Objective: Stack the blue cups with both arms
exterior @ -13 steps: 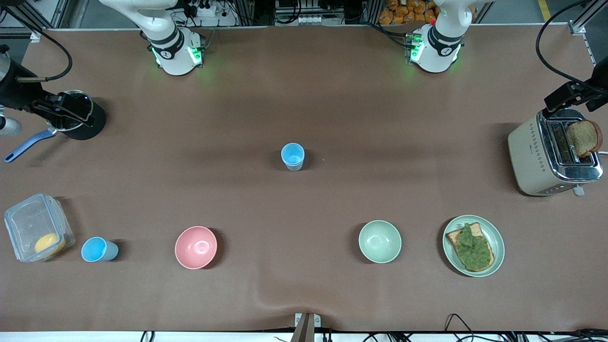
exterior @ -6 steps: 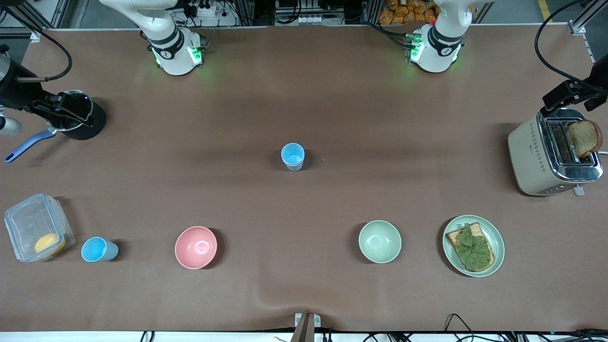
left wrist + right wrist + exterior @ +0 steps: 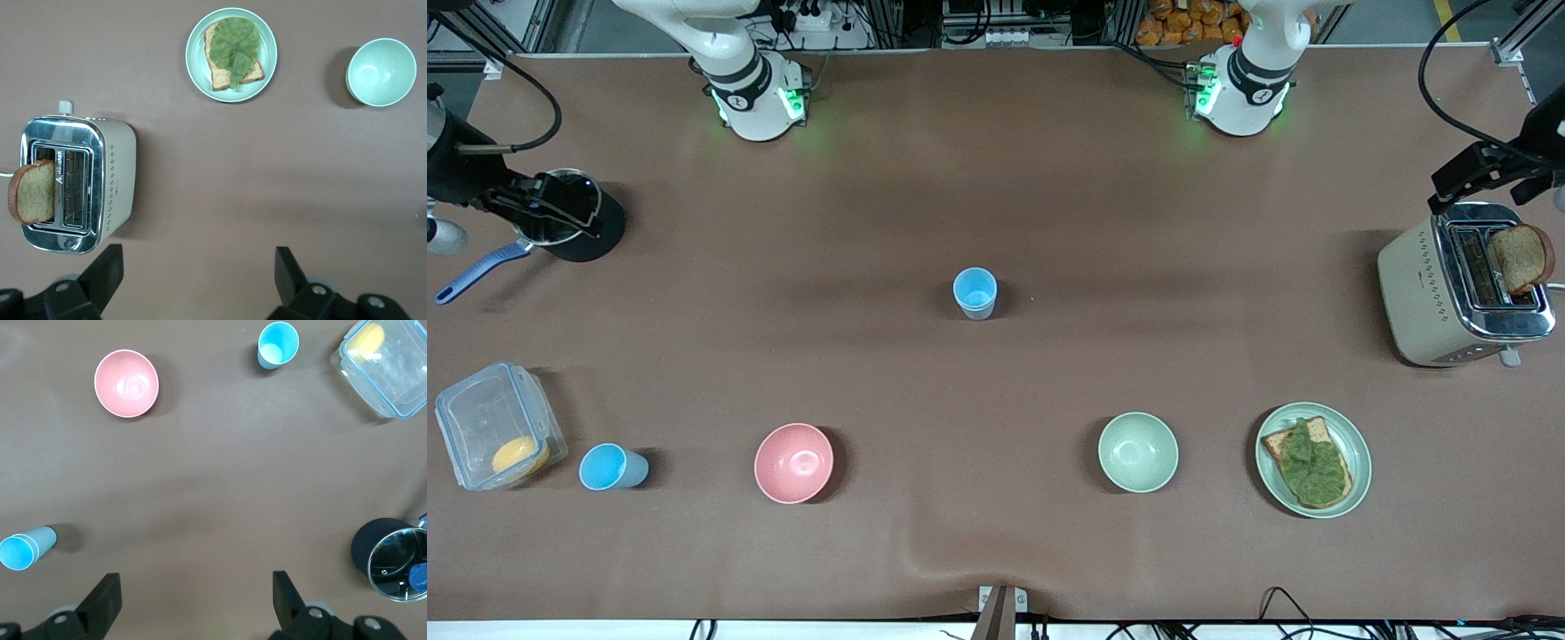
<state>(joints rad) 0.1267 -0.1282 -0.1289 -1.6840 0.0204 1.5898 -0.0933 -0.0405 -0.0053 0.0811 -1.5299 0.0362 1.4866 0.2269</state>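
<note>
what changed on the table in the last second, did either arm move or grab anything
Only the left gripper moved: over the toaster, it drifted slightly toward the arms' bases, open and empty. The right gripper stayed open over the black pot. Nothing was grasped or released. The stacked blue cups at mid-table, the single blue cup, both bowls and the plate kept their places.

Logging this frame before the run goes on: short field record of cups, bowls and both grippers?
centre cups: stacked blue cups at mid-table, upright
lone cup: blue cup between clear box and pink bowl
green bowl: beside toast plate
left gripper: open, above the toaster
right gripper: open, above the pot
held: nothing
</note>
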